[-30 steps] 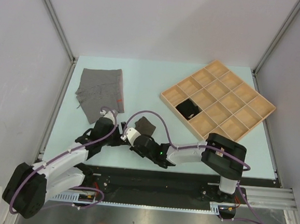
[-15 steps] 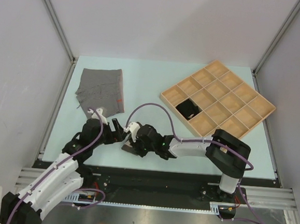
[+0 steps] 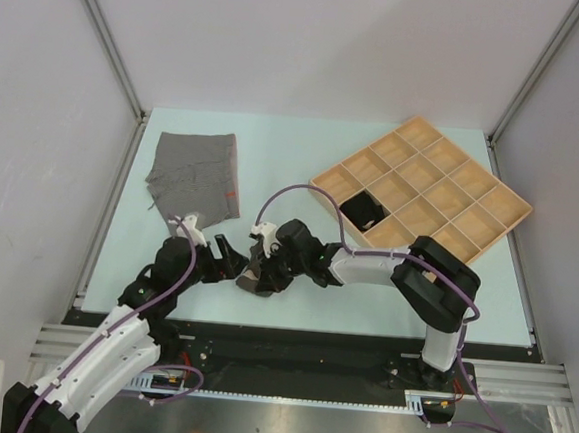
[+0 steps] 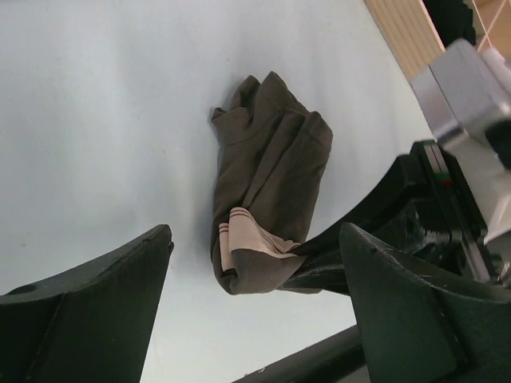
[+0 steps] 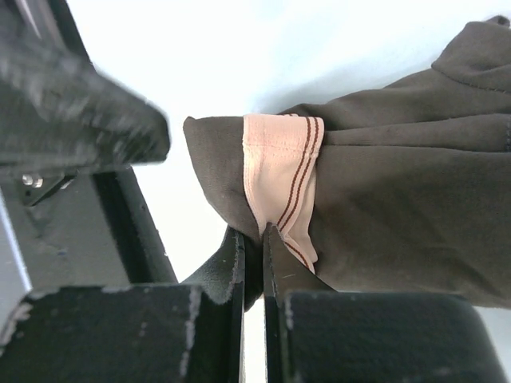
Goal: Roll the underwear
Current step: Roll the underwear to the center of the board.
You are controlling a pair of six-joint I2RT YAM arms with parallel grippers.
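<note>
**Shallow pinch on a loose roll: the brown briefs may come undone**

Top external view: the dark brown briefs [image 3: 261,277] sit bunched on the counter near its front edge, between the two wrists. The wrists are crowded close together, so a careless move by either arm could knock the other. The grey briefs [image 3: 195,174] lie flat and unrolled at the far left, well apart. The black briefs [image 3: 363,211] are in a compartment of the wooden tray [image 3: 460,177].

Left wrist view: the left jaws stand released and wide, holding nothing, with the bundle on the counter ahead of them. The roll looks slack and its far end is puffed and creased. With nothing pressing on it, it would likely spring open if dragged.

Right wrist view: the right jaws are clenched on the pink striped waistband [image 5: 281,171] at its lower edge. So thin a bite could slip, or lift one layer and unwind the rest.
</note>
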